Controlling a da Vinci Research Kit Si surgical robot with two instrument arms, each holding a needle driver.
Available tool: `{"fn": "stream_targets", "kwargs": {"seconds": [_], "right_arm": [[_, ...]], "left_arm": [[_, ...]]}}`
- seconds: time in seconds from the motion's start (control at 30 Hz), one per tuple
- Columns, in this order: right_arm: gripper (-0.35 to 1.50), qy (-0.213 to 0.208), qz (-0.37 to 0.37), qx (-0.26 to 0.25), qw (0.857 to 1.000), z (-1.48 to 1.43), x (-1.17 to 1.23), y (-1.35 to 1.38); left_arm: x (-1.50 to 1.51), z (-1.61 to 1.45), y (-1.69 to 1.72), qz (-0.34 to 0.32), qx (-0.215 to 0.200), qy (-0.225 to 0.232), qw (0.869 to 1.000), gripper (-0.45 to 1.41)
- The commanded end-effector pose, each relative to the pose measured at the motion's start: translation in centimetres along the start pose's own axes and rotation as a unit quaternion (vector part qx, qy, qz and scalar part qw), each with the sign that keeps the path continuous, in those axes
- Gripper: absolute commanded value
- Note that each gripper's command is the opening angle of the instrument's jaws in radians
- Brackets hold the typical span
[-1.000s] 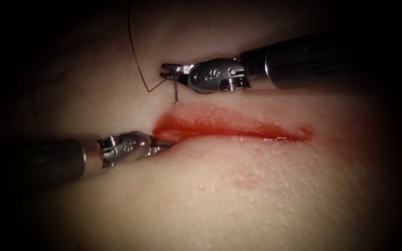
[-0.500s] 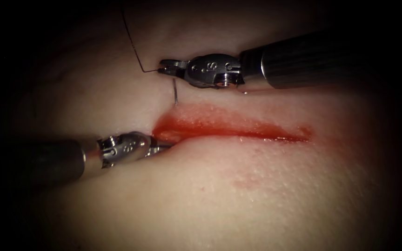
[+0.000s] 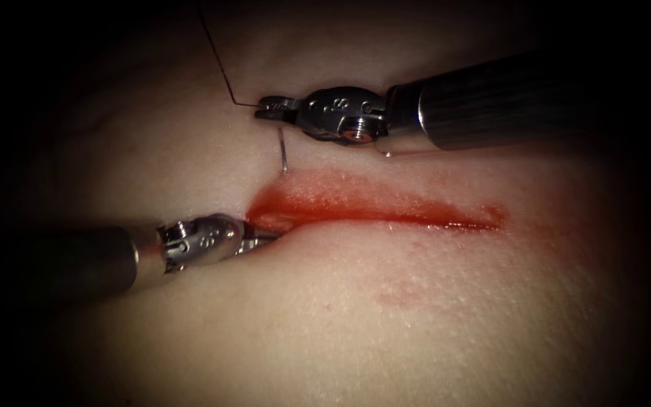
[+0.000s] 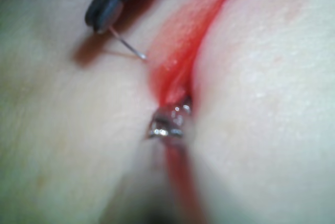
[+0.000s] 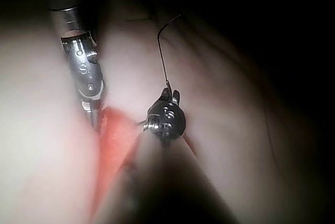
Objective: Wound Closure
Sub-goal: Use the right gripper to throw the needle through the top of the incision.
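The right hand [image 3: 265, 109] is clamped on the needle [image 3: 283, 154] near its thread end, its point in the tissue [image 3: 431, 301] above the cut's [image 3: 386, 215] left end, thread [image 3: 216, 64] trailing upward. The left hand [image 3: 261, 235] lies in the cut's left end; whether it is together or apart cannot be told.

Needle [image 3: 283, 153] stands in tissue [image 3: 431, 316] behind the cut's [image 3: 386, 213] left end, below right pincer [image 3: 265, 110]

- Letter "S", stamped on the wrist housing of the right tool [image 3: 268, 108].
- Letter "S", stamped on the wrist housing of the left tool [image 3: 254, 237]; also legible in the right wrist view.
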Motion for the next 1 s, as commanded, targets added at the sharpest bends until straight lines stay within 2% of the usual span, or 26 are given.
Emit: {"fn": "stream_targets", "kwargs": {"seconds": [0.03, 0.6, 1.0], "right_arm": [[-0.35, 0.000, 0.000, 0.001, 1.000, 0.07, -0.01, -0.02], [-0.35, -0.042, 0.057, 0.029, 0.997, 0.09, -0.06, -0.08], [-0.35, -0.050, 0.094, 0.033, 0.994, 0.08, -0.07, -0.08]], "left_arm": [[-0.02, 0.10, 0.01, 0.000, -0.001, 0.001, 1.000, -0.35], [-0.02, 0.10, 0.01, 0.000, 0.000, 0.000, 1.000, -0.35], [-0.03, 0.08, 0.02, 0.000, 0.001, 0.000, 1.000, -0.35]]}}
